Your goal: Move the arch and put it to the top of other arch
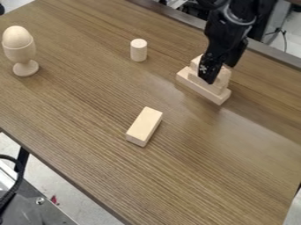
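At upper right: wooden block stack point(215, 87) — black gripper point(218, 73) | grip: cannot tell | handling: likely light, rigid — take flat sides

black jointed arm point(230, 30), curved grey band point(238, 21), small white markings on a black hand point(220, 70)

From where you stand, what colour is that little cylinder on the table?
Pale cream, like bare light wood; the cylinder shows best in the camera view.
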You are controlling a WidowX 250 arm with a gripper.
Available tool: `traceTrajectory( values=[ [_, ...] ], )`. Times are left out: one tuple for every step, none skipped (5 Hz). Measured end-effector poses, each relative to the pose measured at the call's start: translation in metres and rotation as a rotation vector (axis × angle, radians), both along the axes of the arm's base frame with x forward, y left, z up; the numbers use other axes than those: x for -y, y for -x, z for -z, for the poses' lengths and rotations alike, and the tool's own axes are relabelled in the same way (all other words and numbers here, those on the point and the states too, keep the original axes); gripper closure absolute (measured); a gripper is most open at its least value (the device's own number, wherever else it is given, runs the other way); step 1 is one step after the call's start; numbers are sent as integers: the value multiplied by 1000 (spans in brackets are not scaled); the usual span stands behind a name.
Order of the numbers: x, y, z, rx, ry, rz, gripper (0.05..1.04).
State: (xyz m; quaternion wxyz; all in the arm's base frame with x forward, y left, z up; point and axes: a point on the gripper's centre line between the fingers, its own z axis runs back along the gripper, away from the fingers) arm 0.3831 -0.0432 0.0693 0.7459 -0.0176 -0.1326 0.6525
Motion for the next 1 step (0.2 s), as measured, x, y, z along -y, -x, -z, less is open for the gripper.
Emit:
traceTrajectory(
  values=[
    [-6,-3,-20,73,-59,68,85]
  ],
)
